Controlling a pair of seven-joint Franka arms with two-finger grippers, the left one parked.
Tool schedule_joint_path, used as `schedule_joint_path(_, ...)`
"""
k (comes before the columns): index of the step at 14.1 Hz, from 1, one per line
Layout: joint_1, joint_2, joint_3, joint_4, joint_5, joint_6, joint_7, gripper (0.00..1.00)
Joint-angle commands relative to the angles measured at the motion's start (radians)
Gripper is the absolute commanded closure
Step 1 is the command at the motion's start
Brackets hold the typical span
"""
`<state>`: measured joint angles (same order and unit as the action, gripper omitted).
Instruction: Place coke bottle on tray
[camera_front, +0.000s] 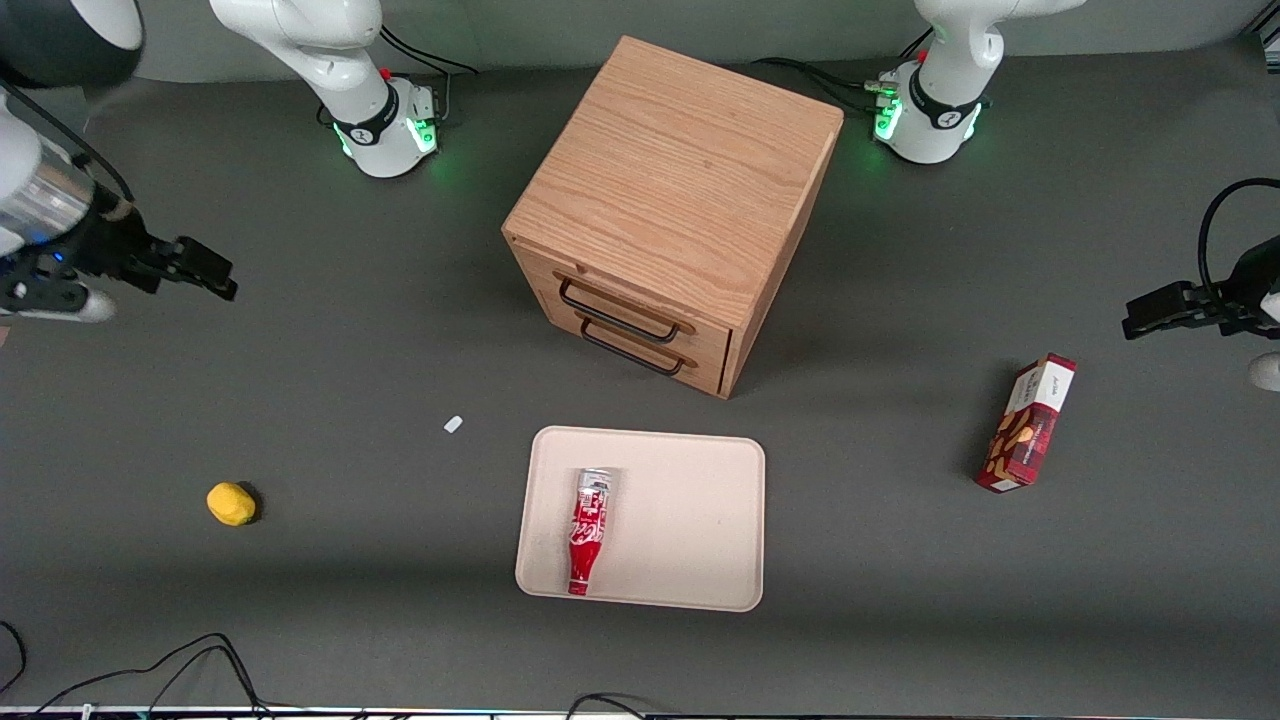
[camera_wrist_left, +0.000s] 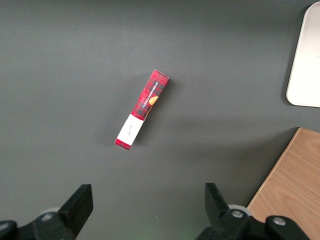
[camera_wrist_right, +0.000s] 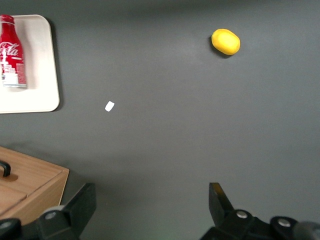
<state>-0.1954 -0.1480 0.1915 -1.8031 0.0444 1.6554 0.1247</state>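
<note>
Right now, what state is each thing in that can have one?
coke bottle: lying on its side on the tray, neck toward the front camera.
tray: flat on the table, holding only the bottle.
drawers: both closed.
snack box: lying on the table.
pincer: open, empty, raised toward the working arm's end.

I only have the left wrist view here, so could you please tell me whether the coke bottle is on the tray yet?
Observer: Yes, the coke bottle lies on its side on the tray.
Operator: Where is the working claw?
Observer: The claw hangs open above bare table toward the working arm's end, holding nothing.
Operator: Anything near it?
Observer: A yellow lemon-like object lies nearer the front camera than the claw.
</note>
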Motion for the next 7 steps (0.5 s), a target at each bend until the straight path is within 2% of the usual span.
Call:
schedule_joint_path(1,-0.010,-0.047,-0.024,-0.035,0.037,-0.002,-0.080,0.00)
schedule_joint_path(7,0.002,-0.016,-0.014,0.034,0.025,-0.055,-0.066,0.00)
